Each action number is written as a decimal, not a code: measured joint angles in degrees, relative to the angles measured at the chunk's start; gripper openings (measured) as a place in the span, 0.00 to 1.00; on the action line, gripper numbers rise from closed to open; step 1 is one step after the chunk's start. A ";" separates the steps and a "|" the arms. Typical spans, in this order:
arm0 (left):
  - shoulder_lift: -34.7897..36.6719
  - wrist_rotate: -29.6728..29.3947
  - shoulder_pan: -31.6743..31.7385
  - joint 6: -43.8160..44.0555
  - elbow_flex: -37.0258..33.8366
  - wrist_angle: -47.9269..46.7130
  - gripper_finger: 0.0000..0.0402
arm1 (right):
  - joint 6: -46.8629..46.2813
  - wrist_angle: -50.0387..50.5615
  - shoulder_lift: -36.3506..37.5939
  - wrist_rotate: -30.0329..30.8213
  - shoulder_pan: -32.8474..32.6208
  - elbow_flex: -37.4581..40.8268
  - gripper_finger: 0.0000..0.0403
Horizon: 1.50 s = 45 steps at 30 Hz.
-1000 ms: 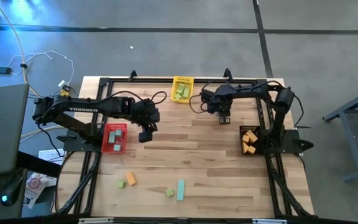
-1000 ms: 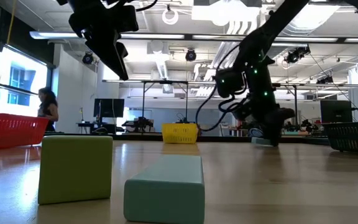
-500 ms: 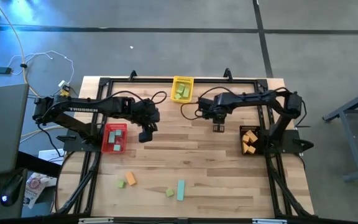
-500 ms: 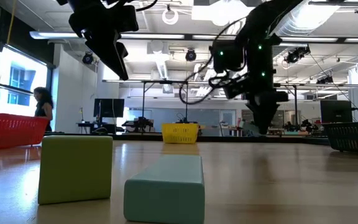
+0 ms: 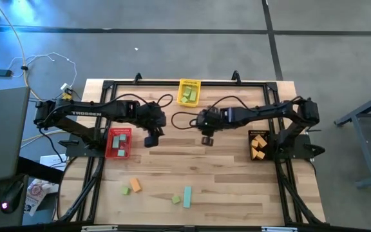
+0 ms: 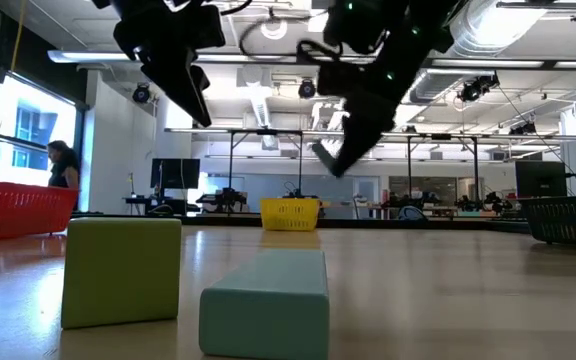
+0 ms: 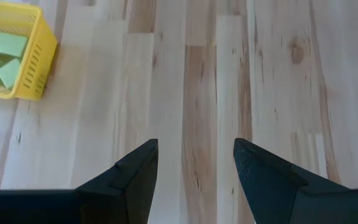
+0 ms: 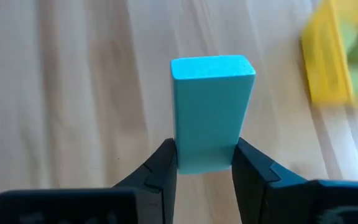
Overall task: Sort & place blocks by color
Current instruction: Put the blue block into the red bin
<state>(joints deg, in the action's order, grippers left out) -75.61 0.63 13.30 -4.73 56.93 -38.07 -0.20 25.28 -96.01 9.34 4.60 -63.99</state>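
Note:
My right gripper (image 5: 207, 140) hangs over the middle of the table, shut on a teal block (image 8: 211, 106). My left gripper (image 5: 150, 138) stands open beside the red bin (image 5: 118, 152), nothing between its fingers (image 7: 135, 177). Near the front edge a light green cube (image 5: 125, 190), an orange cube (image 5: 134, 185), another green cube (image 5: 176, 200) and a teal bar (image 5: 187, 196) lie flat on the wood. The low view shows the green cube (image 6: 121, 270) and teal bar (image 6: 266, 300) close up. My right gripper pinches the teal block by two opposite sides at one end (image 8: 205, 158), between its two fingers (image 8: 163, 165). The fingers slant downward from the table's right. The block sticks out past the fingertips along them and is lifted clear of the table.
A yellow bin (image 5: 189, 92) with green blocks stands at the far edge. The red bin holds teal blocks, and a black bin (image 5: 258, 147) at the right holds orange ones. A black frame (image 5: 102, 161) runs around the work area. Bare wood lies between the two grippers.
My right gripper has lifted the teal block off the table near the black bin and carried it up and toward the table's left and near edge, to the middle. It has tipped from pointing steeply down to a slant. It stays shut on the block.

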 joint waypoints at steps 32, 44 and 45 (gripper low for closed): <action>0.00 0.02 -7.72 0.04 0.02 22.39 0.49 | -4.09 -31.45 0.00 2.12 -10.03 -0.02 0.23; 0.00 0.09 -7.74 0.07 0.04 23.41 0.35 | -4.07 -33.68 0.00 1.56 -10.76 -0.02 0.23; 0.00 0.19 -7.74 0.17 0.04 23.35 0.32 | -3.97 -33.65 0.00 1.55 -10.76 -0.02 0.23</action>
<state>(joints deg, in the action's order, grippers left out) -75.61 0.82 5.56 -4.56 56.97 -14.72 -4.17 -8.37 -96.01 10.90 -6.15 -64.01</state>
